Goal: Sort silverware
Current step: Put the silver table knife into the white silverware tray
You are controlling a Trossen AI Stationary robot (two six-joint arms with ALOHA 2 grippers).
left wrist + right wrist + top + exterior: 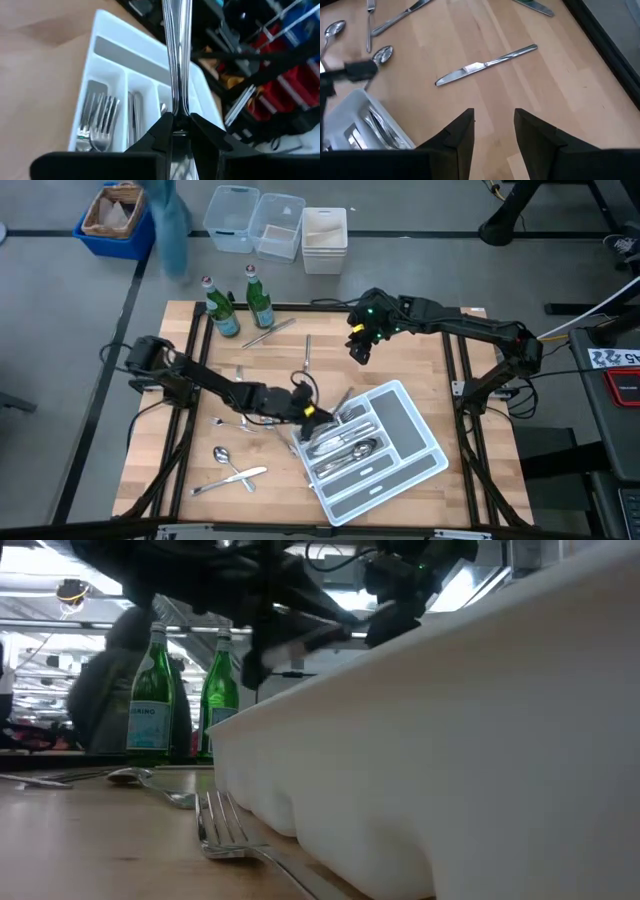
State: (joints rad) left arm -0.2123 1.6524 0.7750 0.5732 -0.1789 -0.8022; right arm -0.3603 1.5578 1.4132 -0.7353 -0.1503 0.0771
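My left gripper point(318, 415) is at the far-left corner of the white divided tray point(400, 412), shut on a slim shiny piece of silverware point(177, 60). The tray holds forks point(100, 122) and other pieces in its compartments. My right gripper point(360, 347) is open and empty above the table's far middle, with a knife point(485, 65) lying flat on the wood ahead of it. Loose forks point(228, 421), a spoon point(222, 454) and knives point(232, 479) lie on the table left of the tray. A fork point(225, 830) lies beside the tray's wall. My left gripper pinches the silverware's shaft point(179, 112) between its two fingers. The piece runs forward along the fingers and sticks out past their tips, over the tray. The fingers hide which end they have. The part that shows hangs clear above the tray's compartments.
Two green glass bottles point(222, 308) point(259, 300) stand at the table's far left, with two more knives point(270, 333) point(307, 352) near them. Plastic bins point(278, 225) and a blue basket point(115, 218) sit beyond the far edge. A blurred person point(170, 225) is there.
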